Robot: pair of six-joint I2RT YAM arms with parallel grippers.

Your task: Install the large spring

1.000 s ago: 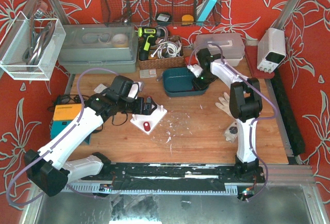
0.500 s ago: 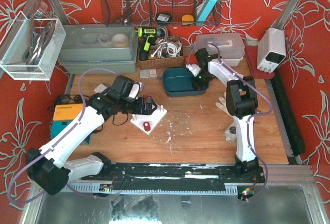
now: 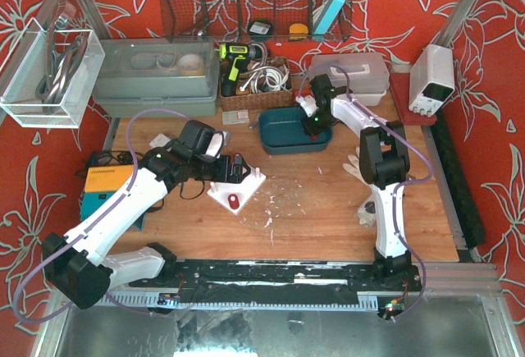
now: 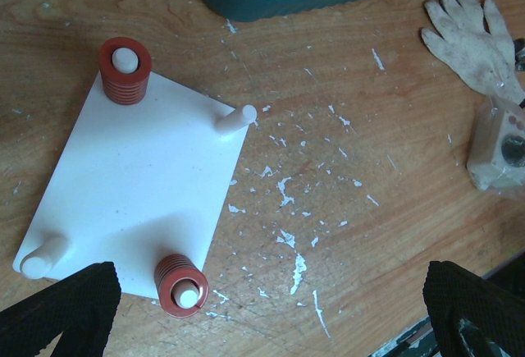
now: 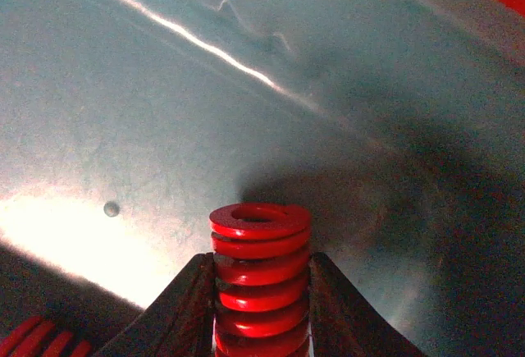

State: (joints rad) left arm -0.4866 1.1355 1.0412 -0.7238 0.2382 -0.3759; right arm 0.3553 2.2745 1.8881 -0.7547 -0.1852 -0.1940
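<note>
Gripping large red coil spring (image 5: 261, 263) inside teal plastic bin (image 3: 283, 147): right fingers (image 5: 182, 312) are pinching its sides, so pick step is in hand. Left fingers (image 4: 61, 312) are hovering wide and holding nothing over white peg plate (image 4: 139, 176) on wooden worktop (image 4: 369, 209). Next move is likely calling for lift clear of bin wall, carry to plate, bore lined over bare white peg (image 4: 236, 117).

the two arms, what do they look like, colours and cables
Both the left arm and right arm have white shell links joined by black joint housings, with a thin purple cable looping along each. The left tool's fingers are black with a fine ribbed texture; the right tool's fingers look dark and smooth.
</note>
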